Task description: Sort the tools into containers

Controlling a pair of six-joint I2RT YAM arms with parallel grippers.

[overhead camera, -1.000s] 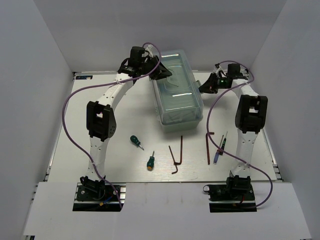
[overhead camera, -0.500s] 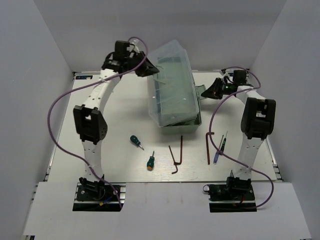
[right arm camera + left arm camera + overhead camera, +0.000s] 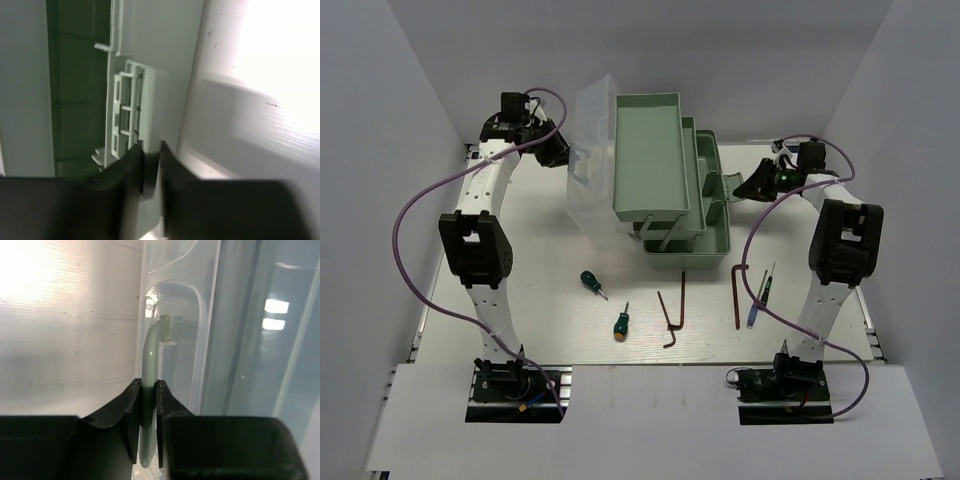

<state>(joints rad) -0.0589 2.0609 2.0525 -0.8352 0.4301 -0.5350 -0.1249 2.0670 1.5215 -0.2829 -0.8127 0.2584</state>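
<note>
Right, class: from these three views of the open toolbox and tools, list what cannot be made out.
Top view: floor of the toolbox base, mostly covered by the fold-out trays.
Top view: tips of the precision screwdrivers, too small.
Left wrist: rest of the handle, blocked by the left end effector.
Right wrist: lower edge of the latch tab, behind the right end effector.

The toolbox base lies mostly hidden beneath its fold-out trays, the lower end of the handle is lost between the left hand's fingers, and the thin screwdrivers are too small to tell apart.
</note>
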